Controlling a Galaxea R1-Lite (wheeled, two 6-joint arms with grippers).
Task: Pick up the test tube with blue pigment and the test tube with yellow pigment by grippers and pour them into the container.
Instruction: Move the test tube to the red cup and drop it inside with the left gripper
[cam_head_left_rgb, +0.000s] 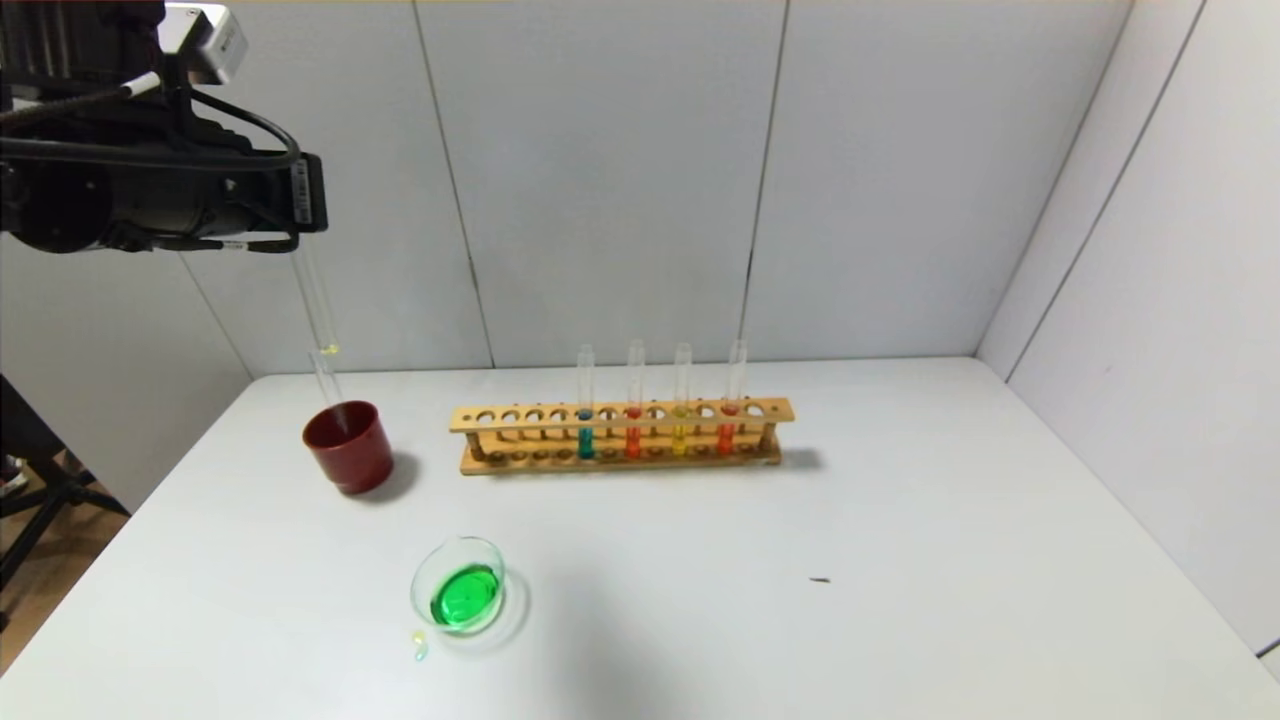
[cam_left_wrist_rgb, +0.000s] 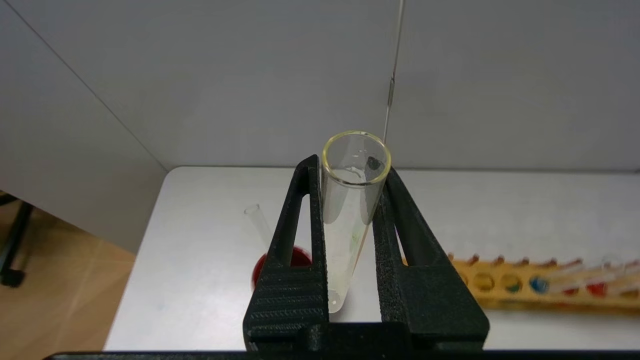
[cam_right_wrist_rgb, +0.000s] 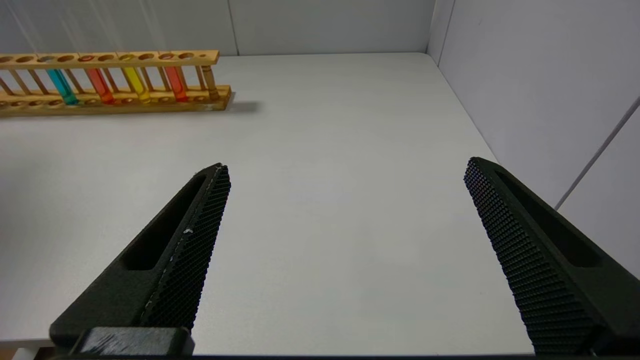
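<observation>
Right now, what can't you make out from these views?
- Inside of the red cup: in the head view its wall hides the foot of the standing tube; in the left wrist view the left pincer covers most of it.
- Right pincer: outside the head view, open in its wrist view.
- Left pincer's grip on the empty tube: in the head view the arm's body hides it.
- Dark speck on the table: too small to identify.

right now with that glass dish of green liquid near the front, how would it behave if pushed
The dish is shallow, wide and low, so it would probably slide rather than tip. Its green liquid could slosh over the low rim; droplets already lie beside it. Being clear glass, it is likely fragile and slippery.
</observation>
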